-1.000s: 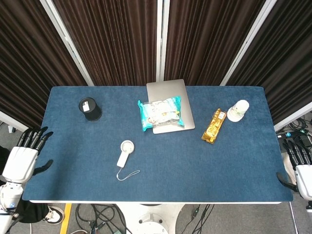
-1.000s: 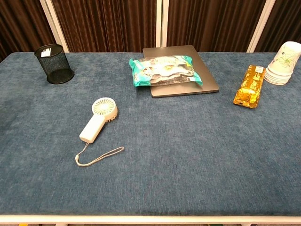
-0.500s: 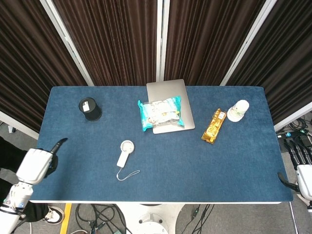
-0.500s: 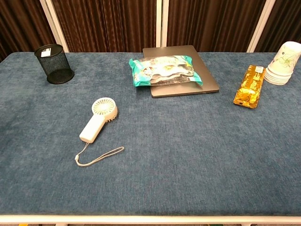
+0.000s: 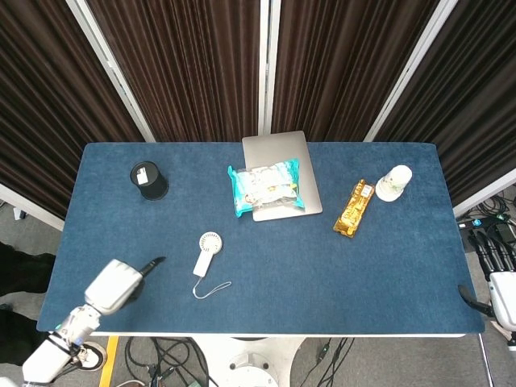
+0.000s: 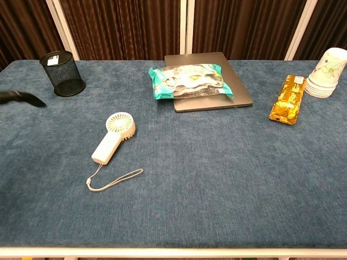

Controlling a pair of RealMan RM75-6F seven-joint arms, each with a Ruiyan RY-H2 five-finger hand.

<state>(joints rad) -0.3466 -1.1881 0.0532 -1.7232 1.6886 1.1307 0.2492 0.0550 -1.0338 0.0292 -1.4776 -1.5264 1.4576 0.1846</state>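
My left hand [image 5: 115, 284] hovers over the blue table's [image 5: 322, 274] front left part, left of a white hand-held fan [image 5: 205, 252]. It holds nothing, and one black finger [image 5: 151, 264] stretches out towards the fan; its other fingers are hidden under the hand. In the chest view only that fingertip [image 6: 21, 97] shows at the left edge, left of the fan [image 6: 114, 137]. My right hand [image 5: 498, 278] hangs off the table's front right corner, fingers apart and pointing level towards the back, holding nothing. The chest view does not show it.
A black mesh pen pot [image 5: 149, 180] stands at the back left. A teal snack bag [image 5: 264, 187] lies on a closed grey laptop [image 5: 278, 153] at the back middle. A gold wrapped bar [image 5: 355, 207] and stacked paper cups [image 5: 393, 182] sit at the back right. The fan's loop cord [image 5: 211, 288] trails forward.
My left hand has swung in from beyond the table's left edge to over its front left part, nearer the fan. The right hand has hardly moved.
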